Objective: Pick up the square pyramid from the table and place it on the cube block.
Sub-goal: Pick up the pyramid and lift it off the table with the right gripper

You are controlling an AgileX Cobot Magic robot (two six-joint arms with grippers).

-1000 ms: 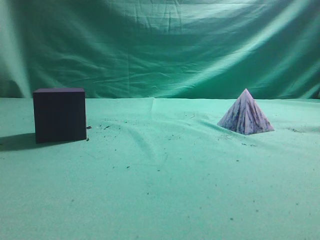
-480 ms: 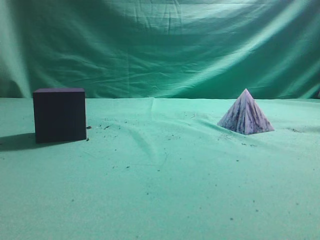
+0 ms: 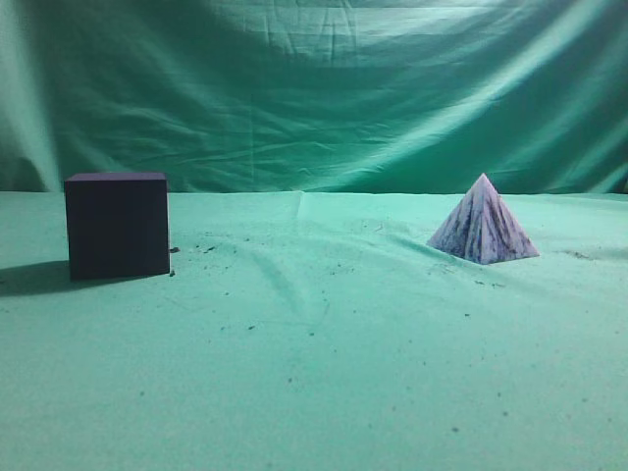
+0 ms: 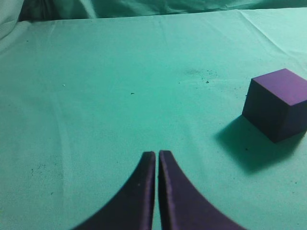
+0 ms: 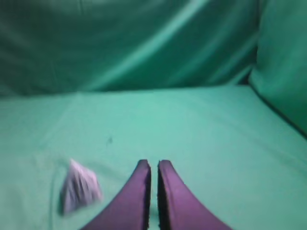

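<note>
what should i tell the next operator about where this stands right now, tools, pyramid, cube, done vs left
Left tool: shut, empty, hanging over bare cloth with the cube block off to its right.
Right tool: shut, empty, with the square pyramid ahead to its left; that view is blurred.
In the exterior view, neither arm shows. The cube block sits at left on the table, the square pyramid upright at right, well apart.
Done: nothing; the pyramid is not grasped.
Left: open a tool, pick up the pyramid, carry it across and set it on the cube's top face. The right arm looks the closer one.
</note>
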